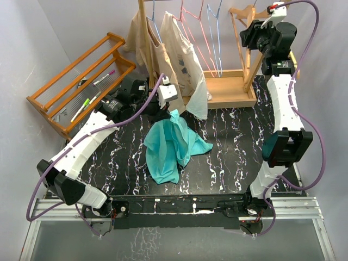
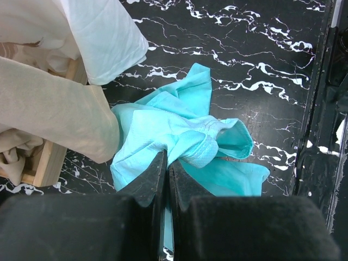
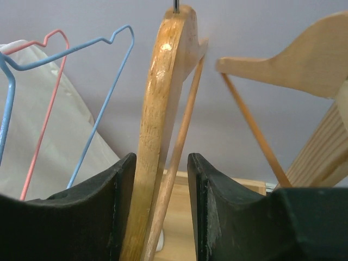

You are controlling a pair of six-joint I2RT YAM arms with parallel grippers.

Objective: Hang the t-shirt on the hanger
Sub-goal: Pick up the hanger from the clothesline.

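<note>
**Operator:** Where does the job stand?

**Inspector:** On the table (image 1: 234, 141), the t-shirt (image 1: 171, 144) lies crumpled mid-surface, with its top edge drawn up toward the rack (image 1: 231, 84). It is not yet on the hanger (image 3: 155, 109), which hangs by the rack's right post, well apart from the cloth.

**Operator:** And my grippers?

**Inspector:** Your left gripper (image 2: 167, 157) is pinched together on a fold of the shirt beside a hemmed opening. I cannot tell whether that opening is the neck or a sleeve. Your right gripper (image 3: 161, 157) straddles the hanger's arm with its jaws apart. The wood is against one finger and there is a gap at the other.

**Operator:** What do you recommend?

**Inspector:** I judge the step in hand to be securing the hanger. Close squarely on the thick wood, not the thin crossbar. Lift the hook clear before you draw away, and mind the second hanger (image 3: 304, 60) just beside it.
</note>
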